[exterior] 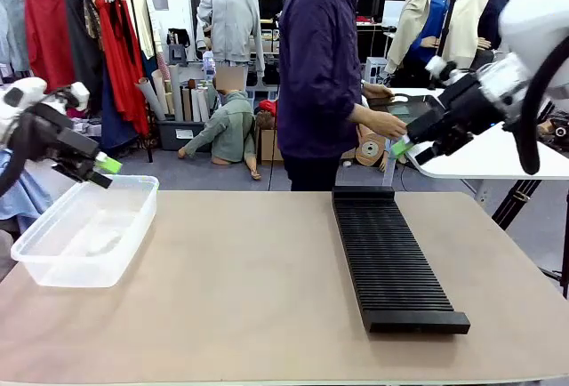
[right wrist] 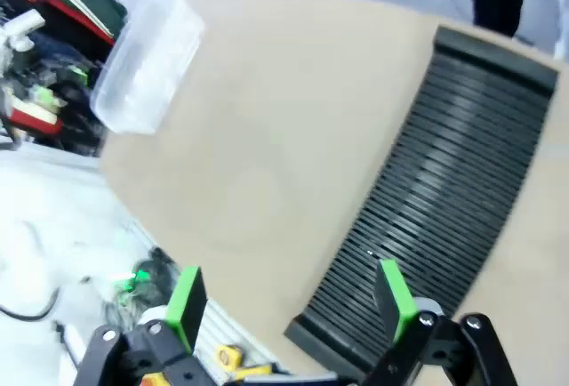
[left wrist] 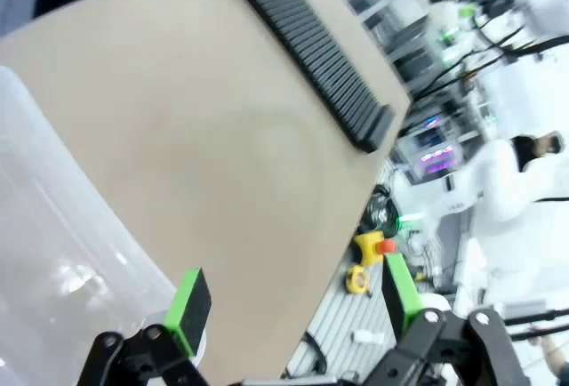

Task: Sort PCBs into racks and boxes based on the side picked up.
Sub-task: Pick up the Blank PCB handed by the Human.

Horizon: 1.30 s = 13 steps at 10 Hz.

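On the tan surface, the clear box sits at the far left. The long black rack lies right of centre, running from near the front toward the far edge. The left tool hangs released near the box's near end, fingers spread. The right tool, likewise spread and holding nothing, hovers toward the rack's near end, well away from a person standing at the far side.
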Each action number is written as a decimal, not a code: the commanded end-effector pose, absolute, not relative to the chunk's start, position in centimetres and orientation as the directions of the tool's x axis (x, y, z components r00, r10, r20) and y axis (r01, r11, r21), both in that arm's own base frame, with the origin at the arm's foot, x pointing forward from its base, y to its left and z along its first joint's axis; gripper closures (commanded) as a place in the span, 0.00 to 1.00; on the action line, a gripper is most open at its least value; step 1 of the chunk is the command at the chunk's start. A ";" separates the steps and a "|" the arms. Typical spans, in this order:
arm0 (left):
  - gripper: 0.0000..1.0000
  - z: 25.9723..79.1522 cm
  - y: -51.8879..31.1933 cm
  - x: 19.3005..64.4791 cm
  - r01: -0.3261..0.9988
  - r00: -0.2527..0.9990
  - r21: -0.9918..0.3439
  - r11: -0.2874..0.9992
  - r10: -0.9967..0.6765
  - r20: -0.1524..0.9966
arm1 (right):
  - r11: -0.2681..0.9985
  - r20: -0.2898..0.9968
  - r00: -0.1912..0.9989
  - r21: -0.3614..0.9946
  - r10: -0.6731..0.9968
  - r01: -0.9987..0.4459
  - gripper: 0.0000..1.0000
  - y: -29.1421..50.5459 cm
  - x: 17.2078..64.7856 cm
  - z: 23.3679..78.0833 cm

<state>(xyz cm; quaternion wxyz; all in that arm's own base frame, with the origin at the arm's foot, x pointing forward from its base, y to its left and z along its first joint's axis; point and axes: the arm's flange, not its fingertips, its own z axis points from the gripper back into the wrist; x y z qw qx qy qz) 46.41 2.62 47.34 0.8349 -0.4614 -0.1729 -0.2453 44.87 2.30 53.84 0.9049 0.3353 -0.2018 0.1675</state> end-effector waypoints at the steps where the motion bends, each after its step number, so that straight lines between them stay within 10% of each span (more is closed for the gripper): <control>1: 0.00 45.8 5.8 48.2 0.547 0.836 -0.780 0.304 -0.157 0.525 | 0.597 0.484 0.870 0.671 0.097 -0.440 0.00 -1.2 44.8 53.2; 13: 0.00 49.1 12.8 48.5 0.513 0.832 -0.823 0.245 0.097 0.547 | 0.381 0.477 0.846 0.848 -0.240 -0.370 0.00 -13.7 40.7 48.9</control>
